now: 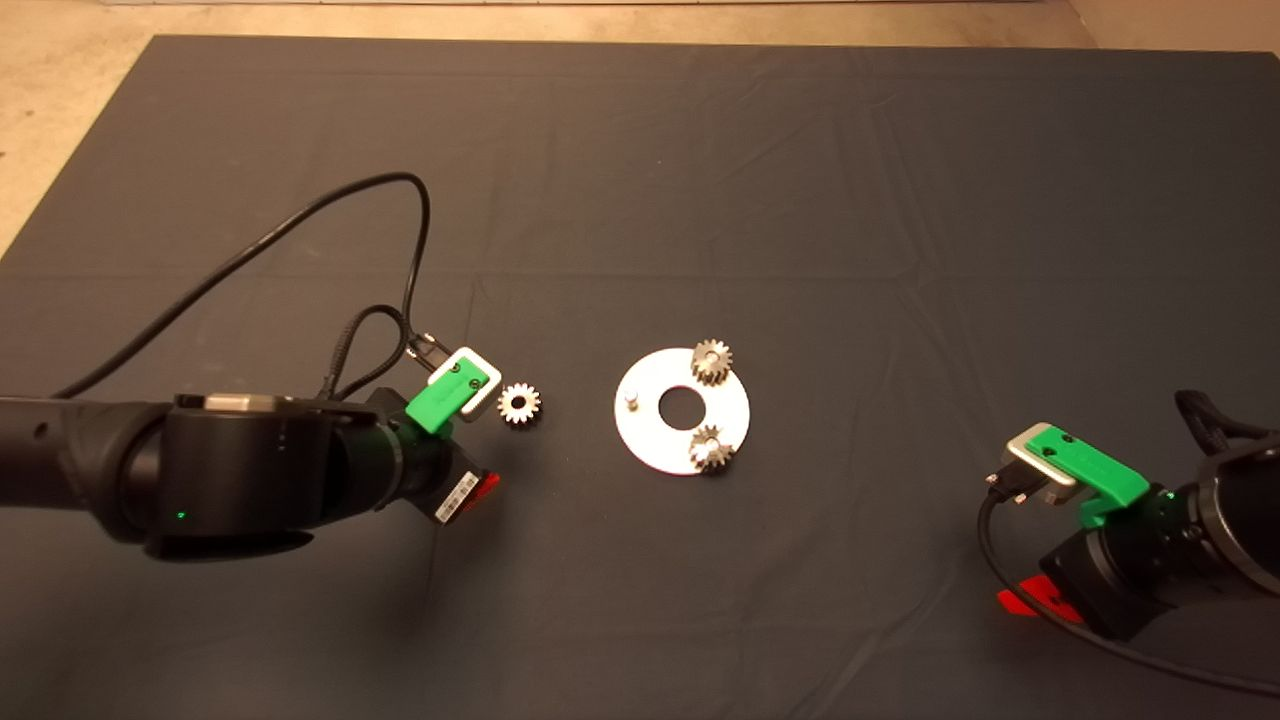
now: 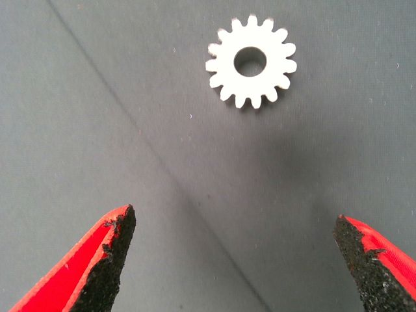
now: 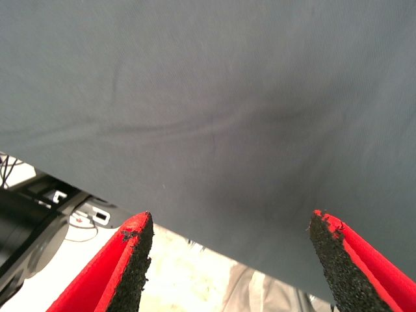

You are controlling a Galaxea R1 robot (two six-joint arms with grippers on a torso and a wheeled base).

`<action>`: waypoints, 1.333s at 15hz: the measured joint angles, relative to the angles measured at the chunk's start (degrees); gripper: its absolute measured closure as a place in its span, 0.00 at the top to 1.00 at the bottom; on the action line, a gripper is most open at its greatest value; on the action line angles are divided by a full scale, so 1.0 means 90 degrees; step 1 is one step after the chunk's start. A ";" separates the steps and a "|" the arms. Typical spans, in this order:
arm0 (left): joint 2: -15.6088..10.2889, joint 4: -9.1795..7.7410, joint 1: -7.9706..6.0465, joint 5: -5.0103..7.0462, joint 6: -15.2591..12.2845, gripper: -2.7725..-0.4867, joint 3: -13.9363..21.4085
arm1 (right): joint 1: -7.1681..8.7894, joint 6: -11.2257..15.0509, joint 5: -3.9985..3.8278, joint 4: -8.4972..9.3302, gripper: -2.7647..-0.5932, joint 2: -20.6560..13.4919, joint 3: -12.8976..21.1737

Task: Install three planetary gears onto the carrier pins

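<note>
A shiny silver disc (image 1: 650, 432) with a round centre hole lies mid-mat. Two planetary gears sit on its carrier pins, one at the far side (image 1: 711, 361) and one at the near side (image 1: 709, 448). The third pin (image 1: 631, 400) stands bare at the disc's left. The third gear (image 1: 519, 403) lies flat on the mat left of the disc; it also shows in the left wrist view (image 2: 251, 62). My left gripper (image 1: 478, 450) is just left of that gear, above the mat, open and empty (image 2: 234, 260), with the gear ahead of its fingertips. My right gripper (image 1: 1025, 600) waits at the lower right, open and empty (image 3: 231, 260).
A black cable (image 1: 300, 225) loops up from the left wrist over the mat. The mat's edge and the floor with some equipment (image 3: 39, 221) show in the right wrist view. The bare floor (image 1: 60, 110) lies beyond the mat's far left corner.
</note>
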 joint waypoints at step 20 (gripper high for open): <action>0.0714 0.0161 -0.0003 -0.0818 0.0023 0.71 -0.1136 | -0.0027 -0.0141 -0.0002 0.0000 0.54 -0.0282 0.0007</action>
